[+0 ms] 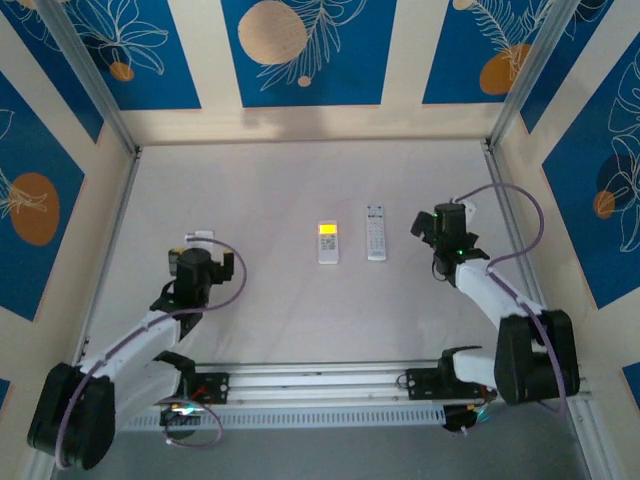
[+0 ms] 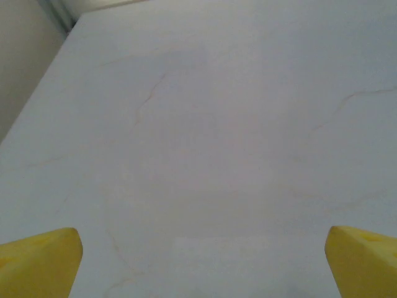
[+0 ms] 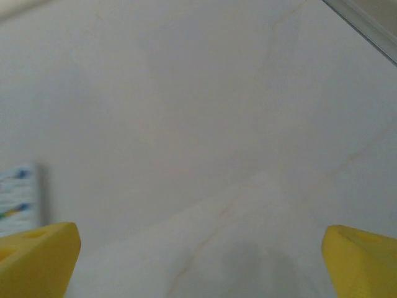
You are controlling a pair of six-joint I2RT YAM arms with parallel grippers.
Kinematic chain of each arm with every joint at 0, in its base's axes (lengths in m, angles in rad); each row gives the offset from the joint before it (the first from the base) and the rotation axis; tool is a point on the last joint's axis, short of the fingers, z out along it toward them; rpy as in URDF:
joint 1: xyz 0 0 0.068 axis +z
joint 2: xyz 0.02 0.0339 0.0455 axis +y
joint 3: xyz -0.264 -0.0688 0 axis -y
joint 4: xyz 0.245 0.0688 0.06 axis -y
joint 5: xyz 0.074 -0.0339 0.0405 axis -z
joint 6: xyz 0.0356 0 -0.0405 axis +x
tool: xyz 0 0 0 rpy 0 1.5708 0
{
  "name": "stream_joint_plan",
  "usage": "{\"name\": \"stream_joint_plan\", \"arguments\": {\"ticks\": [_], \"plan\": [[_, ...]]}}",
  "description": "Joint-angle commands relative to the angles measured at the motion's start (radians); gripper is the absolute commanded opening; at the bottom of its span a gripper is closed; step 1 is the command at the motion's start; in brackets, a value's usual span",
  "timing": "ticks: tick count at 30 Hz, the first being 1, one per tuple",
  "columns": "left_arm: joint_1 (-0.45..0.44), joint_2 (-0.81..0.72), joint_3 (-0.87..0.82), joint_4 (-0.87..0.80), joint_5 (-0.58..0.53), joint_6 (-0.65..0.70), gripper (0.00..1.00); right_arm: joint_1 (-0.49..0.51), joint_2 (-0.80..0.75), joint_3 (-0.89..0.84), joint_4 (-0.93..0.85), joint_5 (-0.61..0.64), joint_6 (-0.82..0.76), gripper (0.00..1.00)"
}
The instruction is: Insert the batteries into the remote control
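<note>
Remote with yellow screen (image 1: 328, 242) lies on the table (image 1: 280, 310), slimmer remote (image 1: 376, 232) just right of it. Both the left jaws and the right jaws stand spread wide, gripping nothing.

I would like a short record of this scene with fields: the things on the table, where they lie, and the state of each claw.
table: pale, marbled
remote with yellow screen: flat, near the middle of the table
slim white remote: to its right, parallel, not touching
left claw: open, empty, over bare table
right claw: open, empty, to the right of the slim white remote
</note>
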Motion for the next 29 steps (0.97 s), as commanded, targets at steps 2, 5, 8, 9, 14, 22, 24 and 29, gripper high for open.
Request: {"name": "stream_joint_plan", "arguments": {"ticks": [2, 5, 8, 9, 14, 22, 24, 29], "plan": [[0.127, 0.139, -0.052, 0.387, 0.077, 0.057, 1.0, -0.031, 0.156, -0.111, 0.549, -0.13, -0.252, 1.0], [0.182, 0.254, -0.026, 0.499, 0.192, 0.087, 1.0, -0.074, 0.236, -0.186, 0.727, -0.411, -0.324, 0.99], [0.263, 0.374, 0.001, 0.626, 0.341, 0.039, 1.0, -0.104, 0.233, -0.208, 0.765, -0.444, -0.294, 0.99], [0.295, 0.427, 0.016, 0.651, 0.42, 0.021, 1.0, -0.09, 0.255, -0.208, 0.814, -0.425, -0.305, 0.99], [0.303, 0.55, 0.064, 0.668, 0.521, 0.044, 1.0, -0.074, 0.246, -0.196, 0.774, -0.414, -0.328, 0.99], [0.3, 0.577, 0.062, 0.718, 0.547, 0.057, 1.0, -0.078, 0.251, -0.189, 0.76, -0.442, -0.334, 0.99], [0.3, 0.579, 0.067, 0.712, 0.554, 0.062, 1.0, -0.078, 0.25, -0.188, 0.758, -0.442, -0.332, 0.99], [0.3, 0.577, 0.067, 0.711, 0.557, 0.062, 1.0, -0.072, 0.242, -0.207, 0.787, -0.467, -0.352, 0.99]]}}
